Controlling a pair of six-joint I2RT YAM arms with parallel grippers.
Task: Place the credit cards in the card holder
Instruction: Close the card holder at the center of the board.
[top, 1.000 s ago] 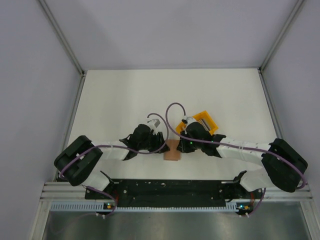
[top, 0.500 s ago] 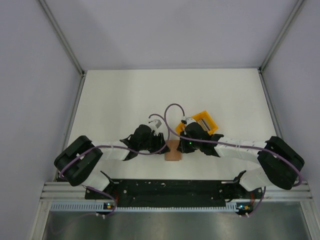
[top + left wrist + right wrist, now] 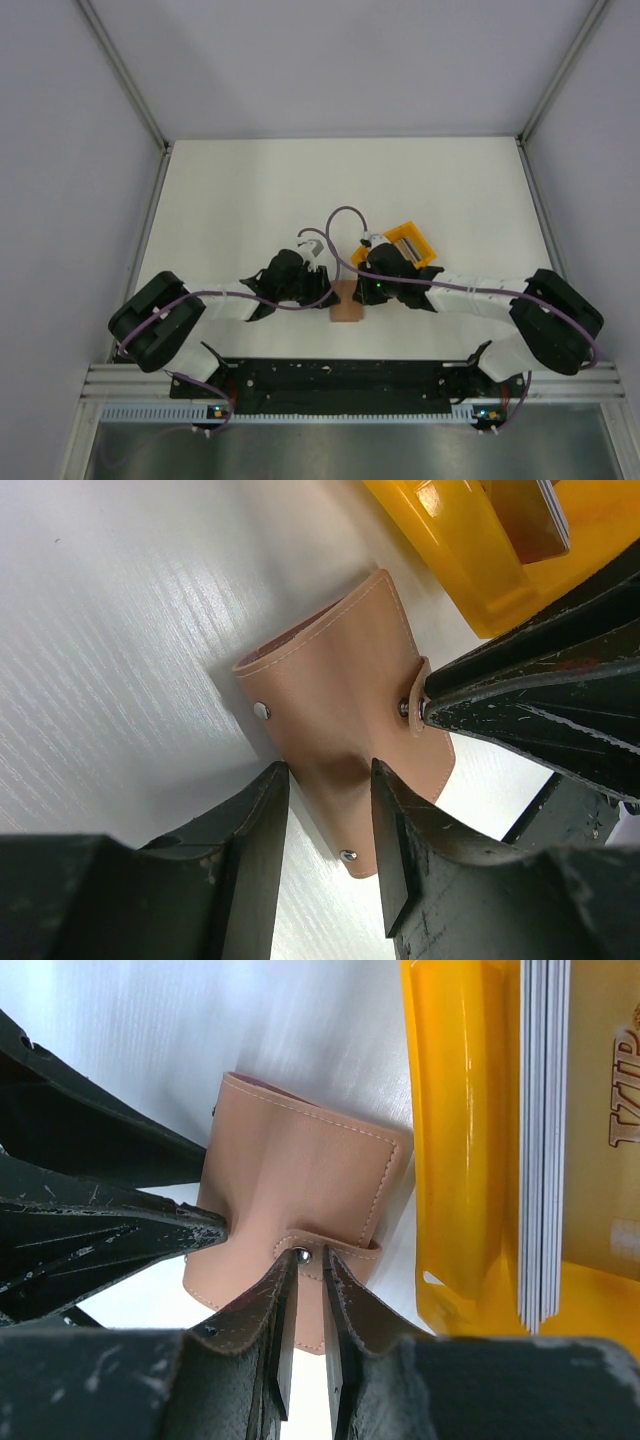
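Top cam looks down on the whole tabletop [image 3: 250, 190] from way up at the 6 o'clock edge, while both wrist cams hug the card holder [image 3: 340, 710] close-up from its 9 and 3 o'clock.

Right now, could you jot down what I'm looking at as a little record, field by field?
Card holder: tan, folded, on the white table
Left hand: part open around one edge of the card holder
Right hand: pinching the snap tab on the opposite side
Credit cards: stacked on edge inside the yellow tray
Yellow tray: right beside the card holder
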